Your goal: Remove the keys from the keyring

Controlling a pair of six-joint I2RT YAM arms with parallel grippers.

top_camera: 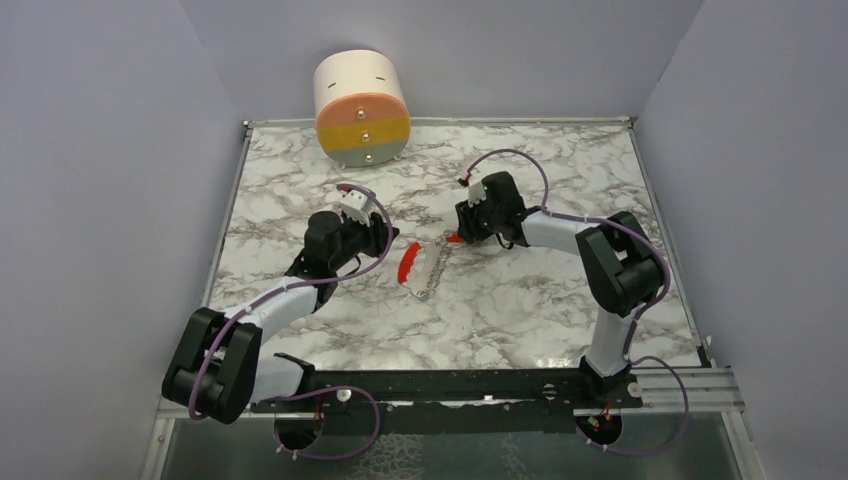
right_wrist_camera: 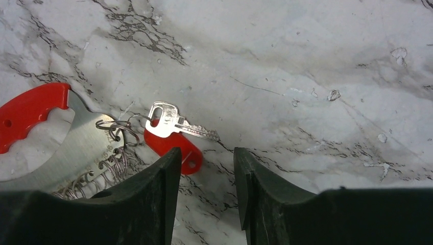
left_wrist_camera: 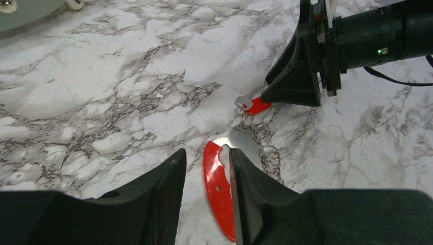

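Top external view: the marble table (top_camera: 540, 310) fills the floor of the booth. A cream drum (top_camera: 362, 108) with orange, yellow and grey-green bands across its face sits at the table's 12 o'clock edge. My left arm (top_camera: 270, 310) reaches in from 7 o'clock and my right arm (top_camera: 610, 260) from 5 o'clock, both toward the middle, where the key bundle (top_camera: 428, 268) lies flat on the marble.

My left gripper (left_wrist_camera: 206, 153) sits at the bundle's 10 o'clock with its jaws parted. In the left wrist view the red-handled tool (left_wrist_camera: 217, 191) lies in the gap, close against the finger on the 3 o'clock side. Bare marble shows between it and the other finger, so nothing is clamped. My right gripper (right_wrist_camera: 207, 153) is at the bundle's 2 o'clock, jaws likewise parted, the end of the red tag showing between them, grasping nothing.

In the right wrist view a chain of wire rings (right_wrist_camera: 97, 178) trails from the tool's silver blade toward 7 o'clock. The red tag (right_wrist_camera: 168, 148) lies at the chain's 2 o'clock, its lower end showing in the gap beside my 9 o'clock finger; whether that finger touches it I cannot tell. The silver key (right_wrist_camera: 171, 122) rests across the tag, head at 9 o'clock, blade pointing to 4 o'clock. The keyring (right_wrist_camera: 118, 126) loops at the key's head.
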